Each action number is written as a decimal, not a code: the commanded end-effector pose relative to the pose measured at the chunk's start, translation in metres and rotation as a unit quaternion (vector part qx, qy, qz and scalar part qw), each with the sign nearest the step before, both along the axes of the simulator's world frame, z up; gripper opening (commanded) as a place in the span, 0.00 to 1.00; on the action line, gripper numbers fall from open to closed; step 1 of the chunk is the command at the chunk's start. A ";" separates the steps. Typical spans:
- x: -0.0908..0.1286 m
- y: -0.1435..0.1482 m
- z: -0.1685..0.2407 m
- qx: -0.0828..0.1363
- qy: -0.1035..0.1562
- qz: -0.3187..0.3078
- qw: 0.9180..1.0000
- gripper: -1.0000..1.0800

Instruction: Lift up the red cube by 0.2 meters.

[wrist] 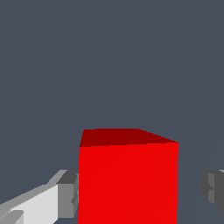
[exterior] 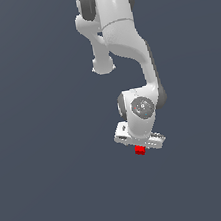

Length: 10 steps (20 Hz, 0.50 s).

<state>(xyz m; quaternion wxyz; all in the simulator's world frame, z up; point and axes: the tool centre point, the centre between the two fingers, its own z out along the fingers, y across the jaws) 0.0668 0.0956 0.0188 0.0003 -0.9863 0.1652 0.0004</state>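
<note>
Red cube (wrist: 128,183) sits between downward-pointing gripper (wrist: 140,192) fingers.

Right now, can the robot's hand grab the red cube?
Probably yes. The cube sits between the hand's two fingers; one looks close against it, the other stands apart with a gap. Nothing blocks the way, so closing should catch it.

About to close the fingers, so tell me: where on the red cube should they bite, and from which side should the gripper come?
Grip the red cube on its two opposite vertical faces, coming straight down from above. Its faces are flat and plain, and it is much narrower than the gripper. In the wrist view the fingers already flank it, one close to a face, the other standing off with a gap.
</note>
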 end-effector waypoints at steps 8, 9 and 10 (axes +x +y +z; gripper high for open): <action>0.001 -0.002 0.001 0.000 0.000 0.000 1.000 0.00; 0.001 -0.002 0.001 0.000 0.000 0.000 1.000 0.00; 0.001 -0.002 0.001 0.000 0.000 0.000 1.000 0.00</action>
